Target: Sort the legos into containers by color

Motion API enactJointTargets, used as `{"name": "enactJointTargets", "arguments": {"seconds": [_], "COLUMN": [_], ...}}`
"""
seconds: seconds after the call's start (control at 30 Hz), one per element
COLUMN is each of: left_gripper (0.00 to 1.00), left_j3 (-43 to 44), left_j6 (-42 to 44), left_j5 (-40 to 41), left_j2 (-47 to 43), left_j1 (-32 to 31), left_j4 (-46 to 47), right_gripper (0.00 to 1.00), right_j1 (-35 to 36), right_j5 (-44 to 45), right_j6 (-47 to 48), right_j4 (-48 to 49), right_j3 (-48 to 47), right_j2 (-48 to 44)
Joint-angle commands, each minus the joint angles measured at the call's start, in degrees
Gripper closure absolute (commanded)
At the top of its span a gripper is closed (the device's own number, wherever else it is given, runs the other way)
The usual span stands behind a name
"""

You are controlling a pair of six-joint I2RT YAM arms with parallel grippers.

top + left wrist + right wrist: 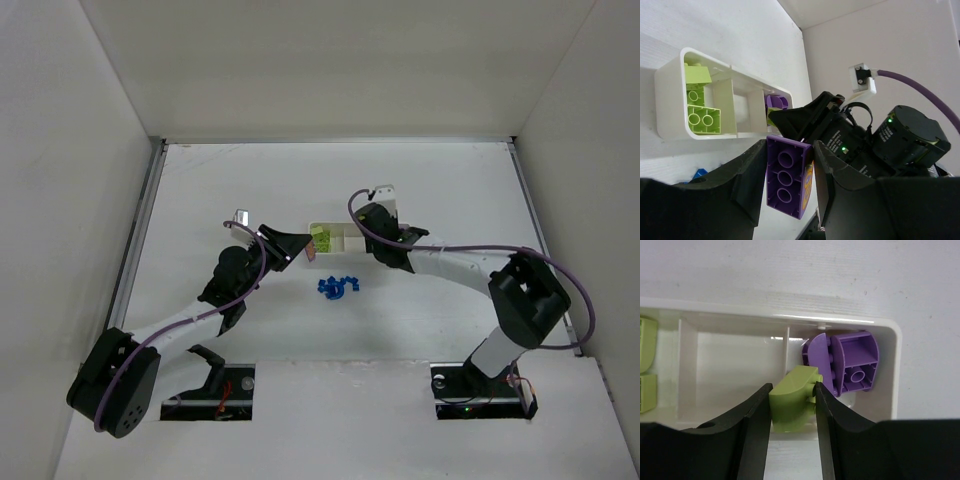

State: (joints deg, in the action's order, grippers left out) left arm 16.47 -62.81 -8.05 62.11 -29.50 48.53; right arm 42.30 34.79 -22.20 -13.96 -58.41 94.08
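Overhead, you cannot count the blue legos near the tray: too small. Right claw hides the tray's right end. Right wrist: yellow-green bricks at tray's left cut by frame.

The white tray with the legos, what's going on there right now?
Sorting is under way. The left gripper holds a purple brick near the tray. The right gripper holds a yellow-green brick at one end of it, beside a purple piece lying there. Other yellow-green bricks sit in the opposite end compartment; blue legos lie on the table.
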Motion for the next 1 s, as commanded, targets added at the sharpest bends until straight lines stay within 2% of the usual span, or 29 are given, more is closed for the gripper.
{"name": "enactJointTargets", "arguments": {"seconds": [0.0, 0.27, 0.4, 0.63, 0.87, 0.97], "left_gripper": [0.81, 0.81, 0.81, 0.81, 0.81, 0.81], "left_j3": [0.05, 0.40, 0.76, 0.85, 0.32, 0.40], "left_j6": [0.93, 0.93, 1.11, 1.19, 1.37, 1.37], "left_j5": [-0.82, -0.74, -0.82, -0.82, -0.82, -0.38], "left_j2": [-1.37, -1.90, -3.13, -6.73, -9.28, -9.02], "left_j1": [0.45, 0.54, 1.76, 3.61, 4.23, 3.79], "left_j4": [2.44, 2.27, 1.92, -0.98, -3.27, -3.27], "right_gripper": [0.64, 0.64, 0.65, 0.65, 0.64, 0.55], "right_j1": [0.10, 0.10, 2.73, 7.04, 7.40, 7.40], "right_j5": [2.74, 4.06, 0.03, -10.61, -10.88, -10.53], "right_j6": [0.66, 0.66, -0.65, -5.13, -6.45, -7.16], "right_j4": [0.68, 0.86, 3.48, 13.60, 15.54, 16.41], "right_j3": [-1.18, -0.12, -1.35, -4.60, -7.24, -7.24], "right_j2": [-4.60, -10.76, -11.55, -4.62, 2.42, 3.30]}}
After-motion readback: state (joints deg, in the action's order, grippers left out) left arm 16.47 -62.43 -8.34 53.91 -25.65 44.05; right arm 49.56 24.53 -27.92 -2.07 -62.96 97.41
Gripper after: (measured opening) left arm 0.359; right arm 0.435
